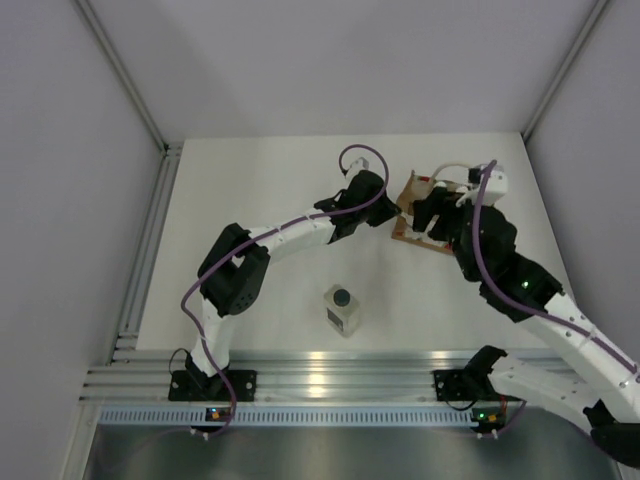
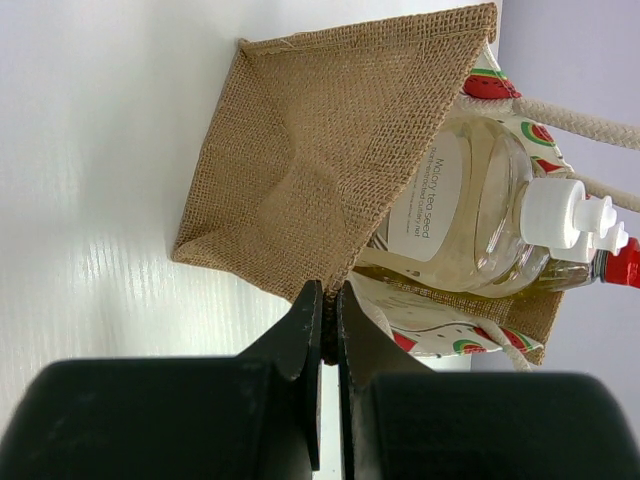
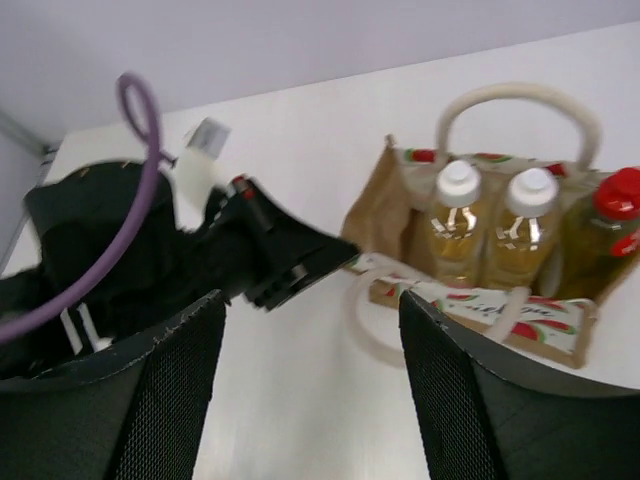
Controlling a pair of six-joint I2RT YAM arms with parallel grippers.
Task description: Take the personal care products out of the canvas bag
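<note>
The canvas bag (image 1: 408, 236) stands upright at the back right of the table, its burlap side panel facing the left wrist camera. My left gripper (image 2: 330, 300) is shut on the bag's upper side edge. Inside are two amber bottles (image 3: 457, 225) (image 3: 525, 230) with white caps and a yellow bottle (image 3: 610, 235) with a red cap. My right gripper (image 3: 312, 300) hangs open in front of the bag's mouth, nothing between its fingers. A square clear bottle with a dark cap (image 1: 341, 308) stands on the table near the front, apart from both grippers.
Grey walls close in the white table (image 1: 260, 200) at the back and on both sides. A metal rail (image 1: 320, 375) with the arm bases runs along the front edge. One cream loop handle (image 3: 520, 100) arches up; the other (image 3: 365, 320) hangs down over the bag's front.
</note>
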